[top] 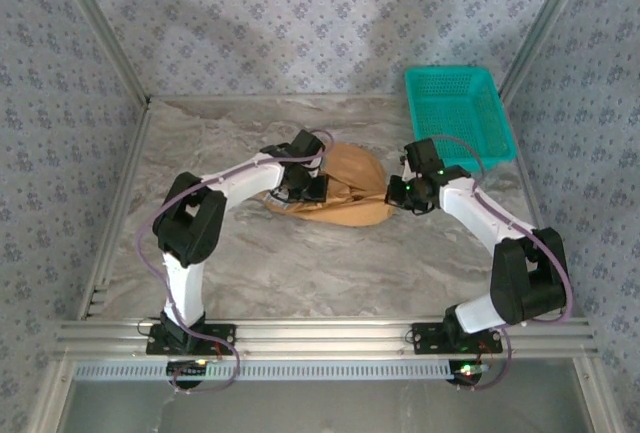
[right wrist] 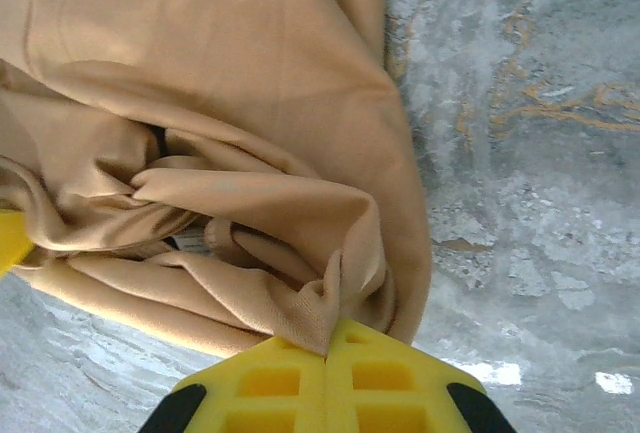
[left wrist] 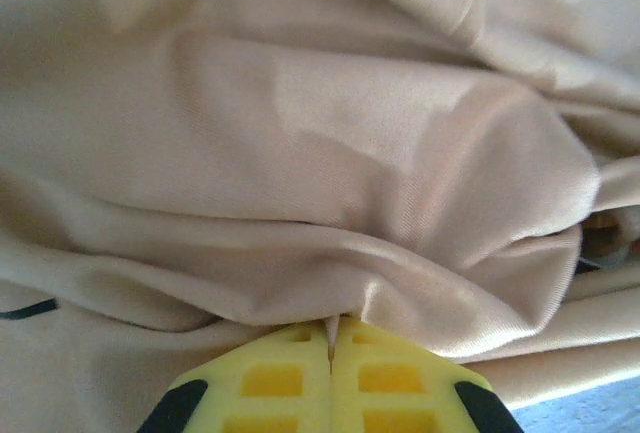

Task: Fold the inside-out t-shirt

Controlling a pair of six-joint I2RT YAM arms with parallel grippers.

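1. Your left gripper (left wrist: pixel 330 341) is clenched on a pinch of the t-shirt (top: pixel 345 191); cloth billows straight ahead of it.
2. Your right gripper (right wrist: pixel 328 343) is clamped on another fold, with the bulk ahead and to its left.
3. The t-shirt lies bunched between both tools (neither arm is nearer), and its long axis runs gripper to gripper. You cannot tell which way the collar points.

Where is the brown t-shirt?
In the top view the t-shirt lies bunched at the middle of the table, pinched by the left fingers and right fingers, with the teal basket behind on the right.
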